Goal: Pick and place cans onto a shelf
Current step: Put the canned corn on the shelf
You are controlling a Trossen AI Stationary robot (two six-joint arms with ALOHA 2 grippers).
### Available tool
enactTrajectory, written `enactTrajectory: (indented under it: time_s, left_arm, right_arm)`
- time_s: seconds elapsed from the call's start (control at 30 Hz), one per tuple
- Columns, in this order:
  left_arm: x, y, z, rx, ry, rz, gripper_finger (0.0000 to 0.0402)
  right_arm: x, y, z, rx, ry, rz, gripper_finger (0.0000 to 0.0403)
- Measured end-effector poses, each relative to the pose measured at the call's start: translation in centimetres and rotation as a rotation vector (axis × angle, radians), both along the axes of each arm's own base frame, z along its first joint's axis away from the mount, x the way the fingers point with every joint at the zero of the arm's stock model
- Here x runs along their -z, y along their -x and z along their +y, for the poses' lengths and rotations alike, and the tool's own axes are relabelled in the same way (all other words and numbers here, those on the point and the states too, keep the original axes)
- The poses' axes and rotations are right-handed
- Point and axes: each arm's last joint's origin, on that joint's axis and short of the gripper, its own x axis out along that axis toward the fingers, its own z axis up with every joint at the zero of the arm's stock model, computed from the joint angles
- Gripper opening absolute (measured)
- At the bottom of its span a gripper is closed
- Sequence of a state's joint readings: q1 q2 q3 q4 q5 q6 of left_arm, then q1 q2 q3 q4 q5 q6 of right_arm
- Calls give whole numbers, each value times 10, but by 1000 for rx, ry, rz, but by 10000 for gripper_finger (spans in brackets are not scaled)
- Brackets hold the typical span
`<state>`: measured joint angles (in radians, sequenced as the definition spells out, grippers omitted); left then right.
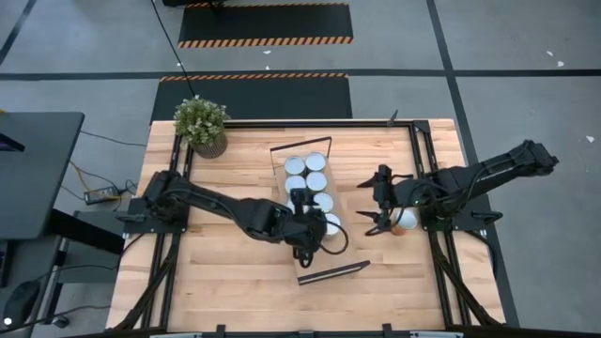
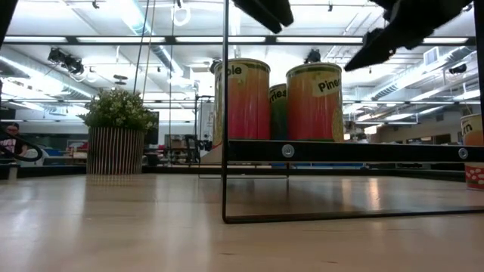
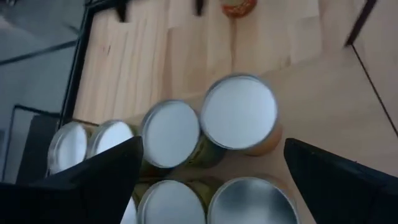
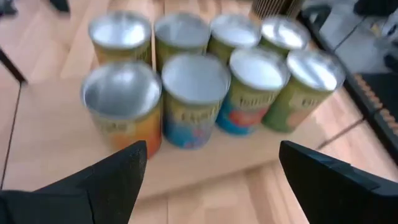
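Several cans [image 1: 308, 178] with silvery tops stand upright in two rows on the shelf [image 4: 205, 167], a light-wood board with a black wire frame at each short end. In the low view, orange and green cans [image 2: 314, 102] stand on its board [image 2: 340, 151]. My left gripper [image 1: 315, 228] hovers open above the cans at the shelf's near end [image 3: 239, 112], one finger to each side of them. My right gripper [image 1: 374, 202] stands open right of the shelf, pointing at the cans [image 4: 196, 93]. One more can [image 1: 406, 222] stands on the table beneath my right wrist.
A potted plant [image 1: 200, 124] stands at the table's far left corner. Black frame rails [image 1: 418, 160] run along the table's left and right sides. The lone can shows at the right of the low view [image 2: 473, 151]. Bare wood lies left of and in front of the shelf.
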<state>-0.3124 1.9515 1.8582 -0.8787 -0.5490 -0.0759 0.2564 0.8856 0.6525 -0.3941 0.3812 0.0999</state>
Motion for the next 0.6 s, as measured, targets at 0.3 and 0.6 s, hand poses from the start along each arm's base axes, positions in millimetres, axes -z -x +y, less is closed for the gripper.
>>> enactTrajectory:
  time_s: [0.3,0.6]
  left_arm:
    - [0,10,-8,-15,0,36,396]
    - [17,13,-17,-4,-29,39,396]
  right_arm:
    - [13,13,13,33,-97,133,374]
    - [36,28,13,252,-189,418,374]
